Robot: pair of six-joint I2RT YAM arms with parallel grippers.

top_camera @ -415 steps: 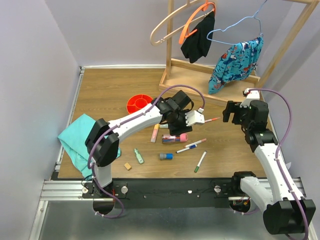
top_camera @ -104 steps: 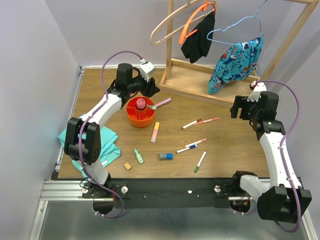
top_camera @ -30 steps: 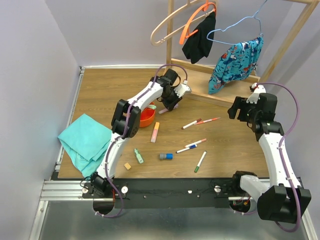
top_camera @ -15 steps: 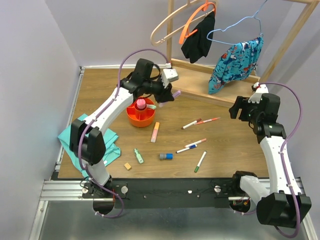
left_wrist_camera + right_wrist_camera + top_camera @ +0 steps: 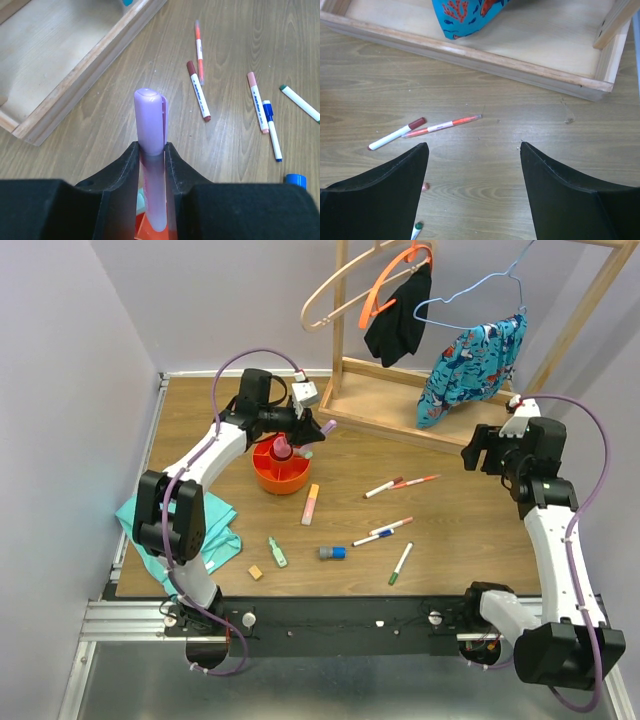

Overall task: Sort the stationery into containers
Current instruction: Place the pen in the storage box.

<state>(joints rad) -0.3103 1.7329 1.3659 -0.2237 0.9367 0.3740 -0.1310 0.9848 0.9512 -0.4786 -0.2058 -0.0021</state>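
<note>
Cube (image 5: 256,572): tan, on the bench (image 5: 200,420), nearest the arm bases.
Green highlighter (image 5: 277,552): flat, just beyond the cube.
Blue piece (image 5: 333,553): right of the green highlighter, apart from it.
Near markers: green-capped marker (image 5: 401,563), blue-capped marker (image 5: 372,537) and pink-capped marker (image 5: 392,526), loose at mid-right.
Cloth (image 5: 212,542): teal, folded, at the left edge.
Pink-and-yellow highlighter (image 5: 311,504): flat, just right of the organiser (image 5: 281,478).
Far markers: brown-capped marker (image 5: 383,487) and orange pen (image 5: 415,481), side by side.
Organiser: orange, round, with a pink tube (image 5: 283,448) upright in its centre cup.
Left fingers (image 5: 122,167): clamped on a purple highlighter (image 5: 150,120), held over the organiser's far-right rim.
Right fingers (image 5: 380,195): apart, holding nothing, above the bench.
Rack base (image 5: 400,420): wooden, at the back.
</note>
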